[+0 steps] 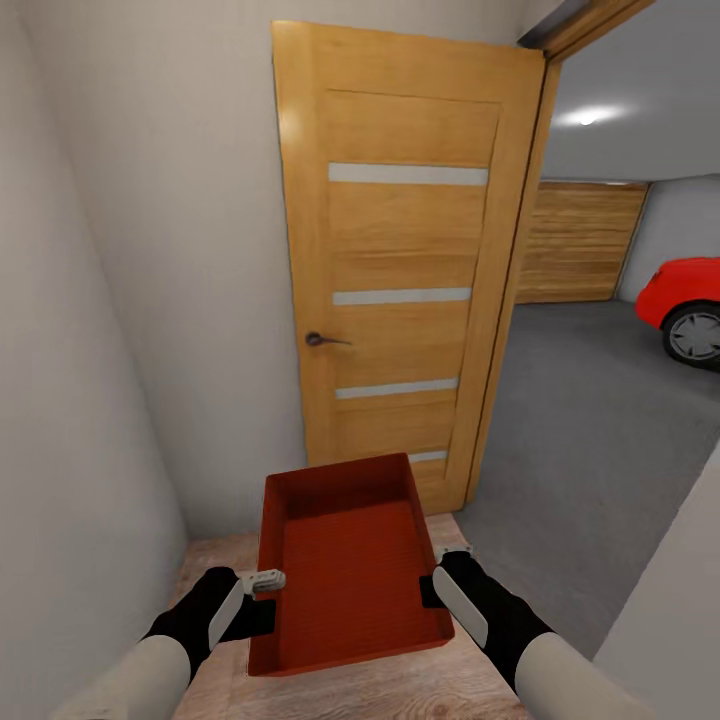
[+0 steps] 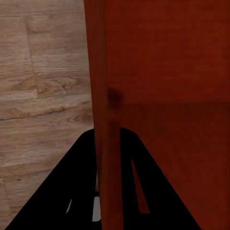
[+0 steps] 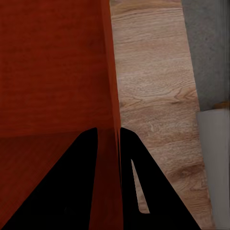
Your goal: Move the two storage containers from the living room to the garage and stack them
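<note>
Orange-red storage container [image 1: 345, 560] clamped by left pincer [image 1: 268, 580] and right pincer [image 1: 440, 572], head view adds open door [image 1: 405, 260], red car [image 1: 685, 300]

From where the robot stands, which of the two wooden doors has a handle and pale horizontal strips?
The near hinged wooden door, directly ahead beyond the orange-red plastic bin; the far plank garage door shows neither.

Red car [image 1: 688, 308] cut off at frame edge

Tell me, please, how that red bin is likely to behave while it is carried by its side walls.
The red bin probably stays stiff: its thin walls look straight between the left gripper and right gripper. It seems light, being empty. Held only at mid-length, it may pitch forward.
</note>
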Robot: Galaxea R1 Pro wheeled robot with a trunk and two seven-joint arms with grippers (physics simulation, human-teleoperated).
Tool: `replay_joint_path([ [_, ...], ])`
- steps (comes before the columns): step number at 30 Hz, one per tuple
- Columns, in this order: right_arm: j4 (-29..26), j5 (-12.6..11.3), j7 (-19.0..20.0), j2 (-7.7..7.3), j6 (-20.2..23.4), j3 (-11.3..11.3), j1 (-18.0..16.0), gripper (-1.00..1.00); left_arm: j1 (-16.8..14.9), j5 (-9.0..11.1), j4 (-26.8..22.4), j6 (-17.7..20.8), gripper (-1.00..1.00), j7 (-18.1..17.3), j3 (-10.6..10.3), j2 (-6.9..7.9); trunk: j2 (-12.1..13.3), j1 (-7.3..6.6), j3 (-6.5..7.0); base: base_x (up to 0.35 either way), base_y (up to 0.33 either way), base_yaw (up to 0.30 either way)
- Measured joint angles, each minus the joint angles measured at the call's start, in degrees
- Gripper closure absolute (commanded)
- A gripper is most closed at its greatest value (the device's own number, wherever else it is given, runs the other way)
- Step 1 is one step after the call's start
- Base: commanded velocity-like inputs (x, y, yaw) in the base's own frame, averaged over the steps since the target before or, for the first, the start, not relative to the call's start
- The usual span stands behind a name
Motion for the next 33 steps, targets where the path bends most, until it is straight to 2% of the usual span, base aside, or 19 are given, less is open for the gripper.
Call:
replay_joint_path([
  [7,0.01,-0.15,0.02,-0.07,-0.06,0.11,0.00,1.00,0.00,-0.16,-0.02,0.03,1.00,0.05,0.07,-0.07,0.00,-0.02,0.19,0.101,0.091,-0.216],
  [21,0.03,0.02,0.02,0.02,-0.01,0.00,-0.01,1.00,0.01,0.08,-0.04,0.04,1.00,0.02,-0.07,0.03,0.00,-0.03,0.22,0.256,0.222,-0.010],
  [33,0.00,0.00,0.00,0.00,0.00,0.01,0.00,1.00,0.00,0.01,-0.01,0.00,1.00,0.01,-0.01,0.00,0.00,0.00,0.59,0.020,0.013,-0.220],
])
